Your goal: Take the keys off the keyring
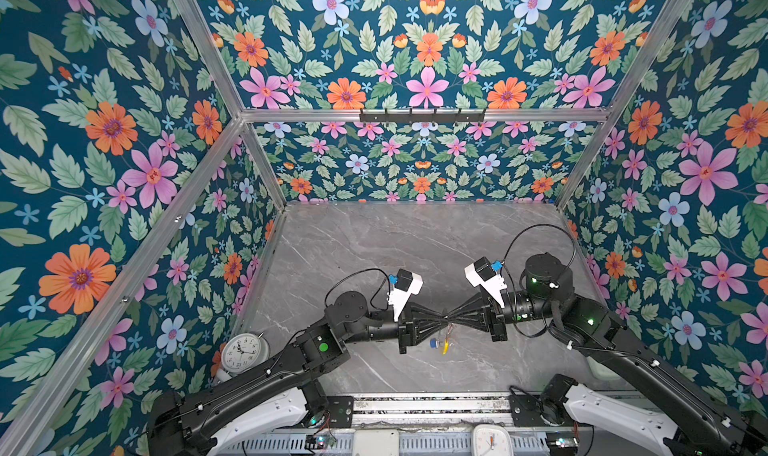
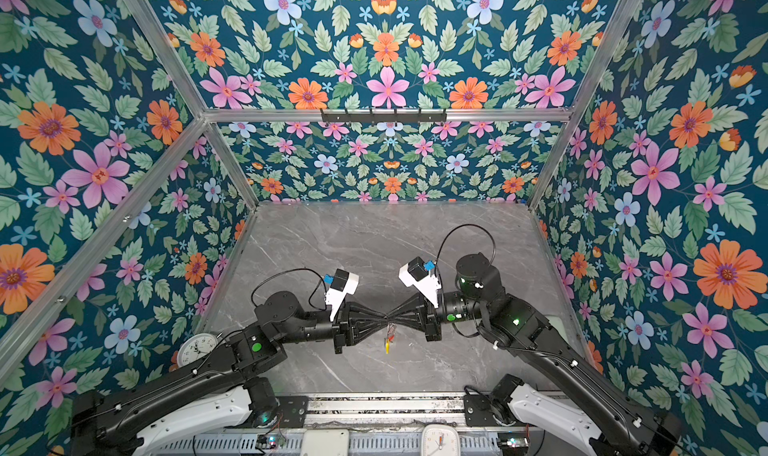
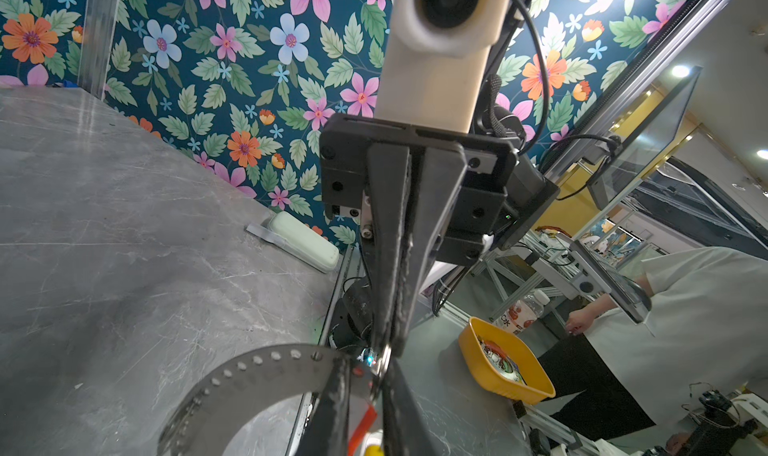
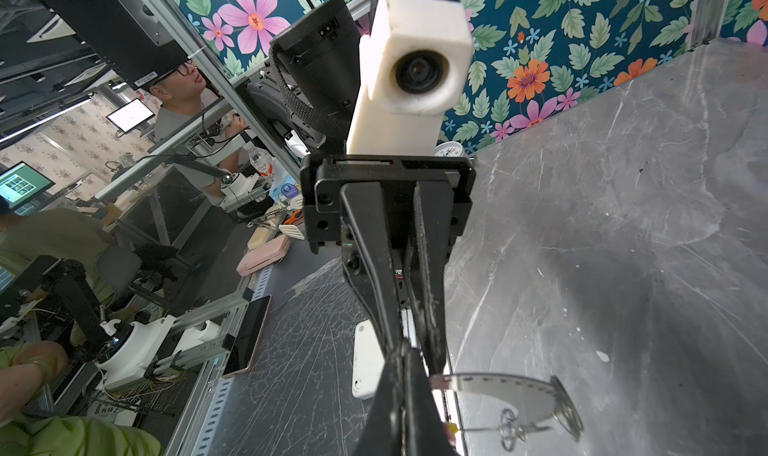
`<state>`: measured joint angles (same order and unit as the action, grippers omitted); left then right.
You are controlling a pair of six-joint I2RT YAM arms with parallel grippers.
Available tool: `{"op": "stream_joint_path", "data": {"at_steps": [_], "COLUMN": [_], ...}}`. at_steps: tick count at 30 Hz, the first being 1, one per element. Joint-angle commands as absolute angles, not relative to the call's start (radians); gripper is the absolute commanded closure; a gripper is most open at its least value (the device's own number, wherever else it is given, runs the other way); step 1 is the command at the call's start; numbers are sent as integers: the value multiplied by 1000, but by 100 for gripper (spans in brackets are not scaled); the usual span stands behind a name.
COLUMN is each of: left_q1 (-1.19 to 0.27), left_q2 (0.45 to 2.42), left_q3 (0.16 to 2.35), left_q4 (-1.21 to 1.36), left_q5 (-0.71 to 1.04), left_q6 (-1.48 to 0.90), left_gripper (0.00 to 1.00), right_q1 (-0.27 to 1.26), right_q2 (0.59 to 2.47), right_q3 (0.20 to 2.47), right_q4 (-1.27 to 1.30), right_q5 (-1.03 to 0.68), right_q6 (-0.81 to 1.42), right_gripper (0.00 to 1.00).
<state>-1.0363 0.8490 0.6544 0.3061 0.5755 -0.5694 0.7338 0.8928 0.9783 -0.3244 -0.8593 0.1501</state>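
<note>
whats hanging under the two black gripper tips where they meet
A curved yellow plastic sleeve and a blue plastic tag dangle there. The black fingertips hide where the thin wire keyring is gripped.

1. Table [image 1: 395, 246]: grey marble-look top with thin white veins, set inside floral-papered walls. Seen in both top views.
2. Alarm clock [image 1: 242, 352]: round, white dial, black hands. It sits in the near-left corner of the table, close to the left wall, with its dial showing to the top views. Its near side is partly hidden.
3. Pale green case [image 3: 303, 242]: oblong with rounded corners. It lies flat at the table's edge, close to the floral wall.
4. Grey strip [image 3: 266, 235]: flat on the table, touching the case along one long side.
5. The far half of the table is bare marble.
</note>
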Motion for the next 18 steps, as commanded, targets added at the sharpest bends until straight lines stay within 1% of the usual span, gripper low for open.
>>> {"op": "stream_joint_path", "data": {"at_steps": [1, 4, 5, 6, 9, 15, 18], "left_q1": [-1037, -1037, -1037, -1037, -1037, -1038, -1038], "left_q2": [846, 841, 839, 835, 830, 840, 847], "left_q3": [668, 672, 674, 674, 677, 674, 674], "left_q4": [352, 341, 338, 336, 325, 324, 331], "left_q5": [610, 617, 622, 625, 629, 631, 631], "left_q6": [-565, -565, -565, -565, -562, -563, -564], "left_gripper": [82, 83, 82, 80, 80, 88, 96], "right_q1": [735, 733, 733, 733, 733, 733, 733], "right_q2": [890, 890, 891, 890, 889, 890, 890], "right_q3": [977, 978, 978, 978, 977, 978, 976], "right_q4": [-332, -334, -337, -339, -338, -335, -332], "right_q5": [-836, -835, -836, -838, -840, -841, -840], "right_q6": [134, 132, 130, 129, 128, 129, 129], "right_gripper": [100, 100, 100, 100, 100, 100, 100]}}
